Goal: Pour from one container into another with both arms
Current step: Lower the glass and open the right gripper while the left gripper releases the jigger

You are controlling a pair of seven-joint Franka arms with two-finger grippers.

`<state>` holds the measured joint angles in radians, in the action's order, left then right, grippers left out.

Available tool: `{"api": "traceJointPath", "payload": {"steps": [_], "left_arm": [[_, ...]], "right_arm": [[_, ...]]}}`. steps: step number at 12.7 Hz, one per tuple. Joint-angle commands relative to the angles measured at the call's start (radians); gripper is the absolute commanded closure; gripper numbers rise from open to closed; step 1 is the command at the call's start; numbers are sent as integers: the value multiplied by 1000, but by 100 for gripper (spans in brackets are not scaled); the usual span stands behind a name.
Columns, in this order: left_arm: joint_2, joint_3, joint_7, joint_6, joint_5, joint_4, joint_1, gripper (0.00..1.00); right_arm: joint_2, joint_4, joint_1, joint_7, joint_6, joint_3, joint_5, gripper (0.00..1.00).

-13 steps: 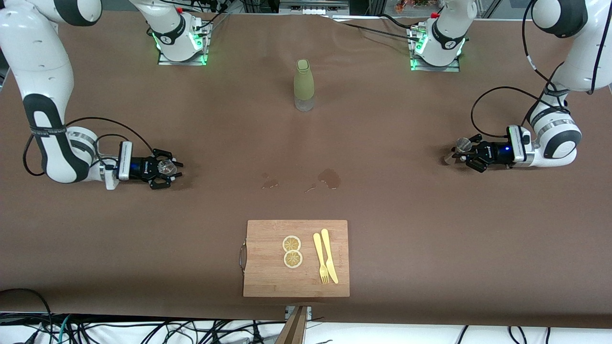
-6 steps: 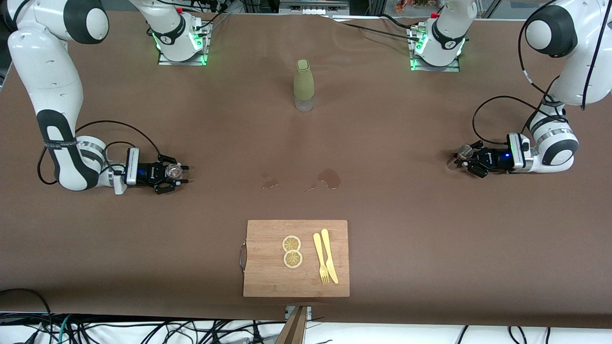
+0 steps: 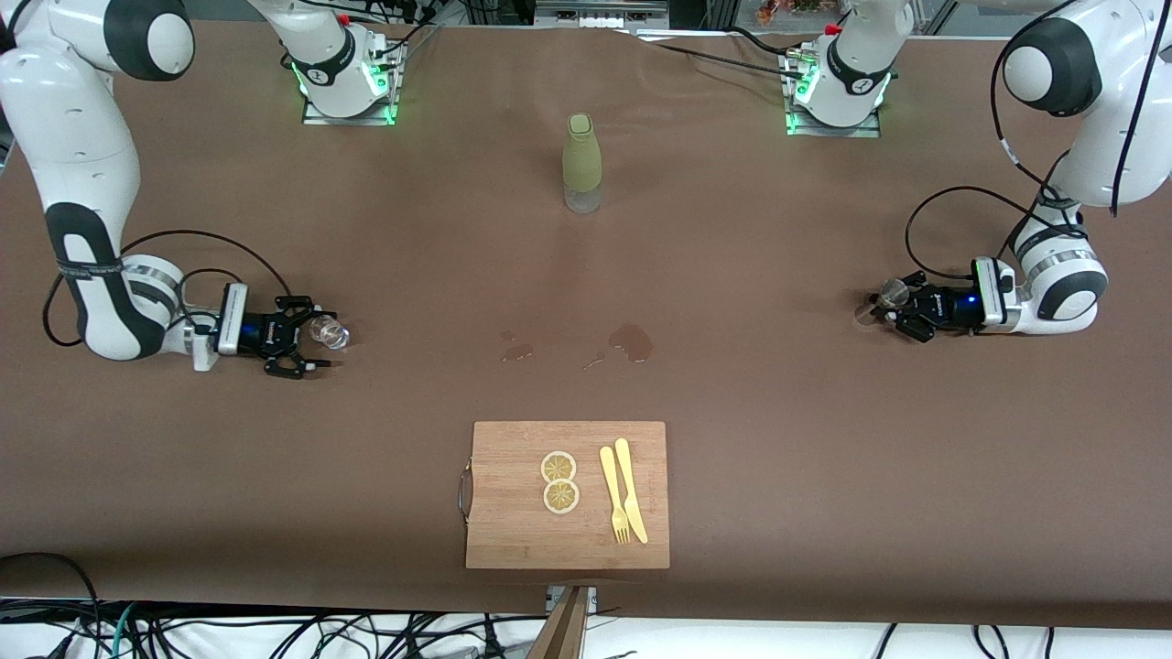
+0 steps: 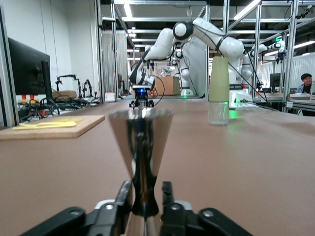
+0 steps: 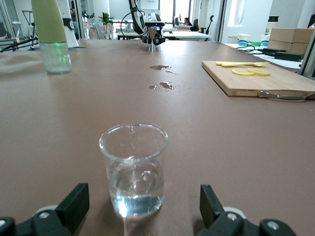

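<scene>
The clear glass tumbler (image 3: 330,336) (image 5: 134,169) stands upright on the brown table toward the right arm's end, with a little water in it. My right gripper (image 3: 309,334) (image 5: 142,196) lies low at the table, open wide, a finger (image 5: 74,201) well clear of the glass on each side. The silver jigger (image 3: 890,293) (image 4: 142,147) stands upright toward the left arm's end. My left gripper (image 3: 895,309) (image 4: 145,196) flanks its narrow waist, jaws parted only slightly, with a thin gap showing on one side.
A tall olive-green sleeved bottle (image 3: 581,165) stands mid-table near the bases. Small wet puddles (image 3: 630,340) lie on the cloth in the middle. A wooden cutting board (image 3: 513,522) with lemon slices (image 3: 559,480) and a yellow fork and knife (image 3: 624,494) sits nearer the camera.
My right gripper has opened, let go of the tumbler and drawn back a little toward its own end. The left gripper's fingers have eased slightly apart around the jigger.
</scene>
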<state>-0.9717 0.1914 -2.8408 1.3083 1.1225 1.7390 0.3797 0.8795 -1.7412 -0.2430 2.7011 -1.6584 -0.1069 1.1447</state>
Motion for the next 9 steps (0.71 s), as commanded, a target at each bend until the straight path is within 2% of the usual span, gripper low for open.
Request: {"api": "traceJointPath", "payload": {"steps": [1, 4, 6, 9], "left_arm": [[-24, 34, -266, -6, -75, -33, -15, 0], [51, 75, 0, -6, -189, -50, -8, 0], [115, 98, 198, -6, -242, -67, -4, 0], [311, 105, 647, -18, -346, -67, -4, 0]], "right_arm": [[-104, -89, -28, -36, -49, -2, -65, 0], [-227, -167, -36, -160, -116, -17, -132, 0], [-307, -178, -35, -307, -153, -19, -233, 0], [-428, -179, -35, -595, -156, -31, -408, 0]]}}
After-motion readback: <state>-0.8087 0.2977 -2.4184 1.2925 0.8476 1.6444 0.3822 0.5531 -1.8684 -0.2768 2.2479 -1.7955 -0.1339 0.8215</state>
